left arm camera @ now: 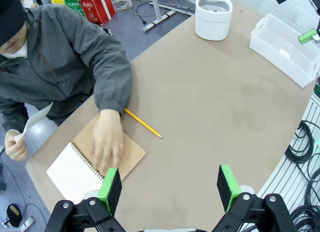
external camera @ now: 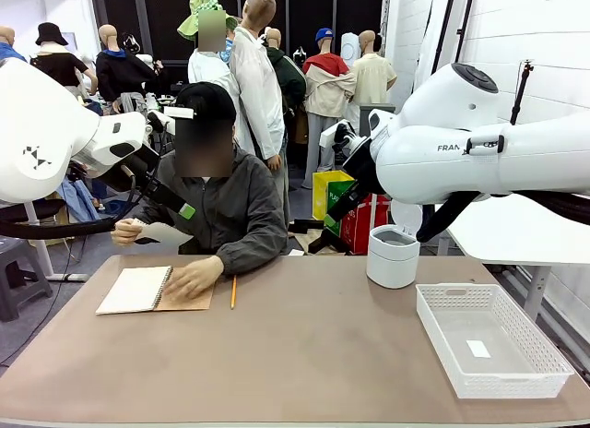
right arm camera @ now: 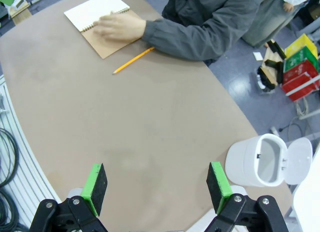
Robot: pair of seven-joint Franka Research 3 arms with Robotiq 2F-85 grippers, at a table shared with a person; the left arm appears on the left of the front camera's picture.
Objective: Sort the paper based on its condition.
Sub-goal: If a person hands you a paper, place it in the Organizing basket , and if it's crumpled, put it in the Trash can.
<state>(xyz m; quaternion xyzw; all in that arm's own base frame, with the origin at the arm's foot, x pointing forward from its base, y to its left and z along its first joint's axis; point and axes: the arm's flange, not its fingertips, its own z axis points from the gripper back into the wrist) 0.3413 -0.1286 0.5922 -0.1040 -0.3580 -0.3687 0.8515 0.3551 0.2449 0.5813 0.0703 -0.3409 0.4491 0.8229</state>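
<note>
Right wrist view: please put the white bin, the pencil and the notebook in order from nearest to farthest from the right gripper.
From the right gripper:
1. White bin, close, at the picture's right.
2. Pencil, farther ahead, mid-table.
3. Notebook, farthest, under the person's hand.

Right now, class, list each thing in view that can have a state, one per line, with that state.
notebook: open, a hand resting on it
paper: one sheet, held in the person's other hand, off the table
pencil: lying flat on the table
bin: lid open
basket: upright, holding one small slip
left gripper: open, holding nothing
right gripper: open, holding nothing
</note>
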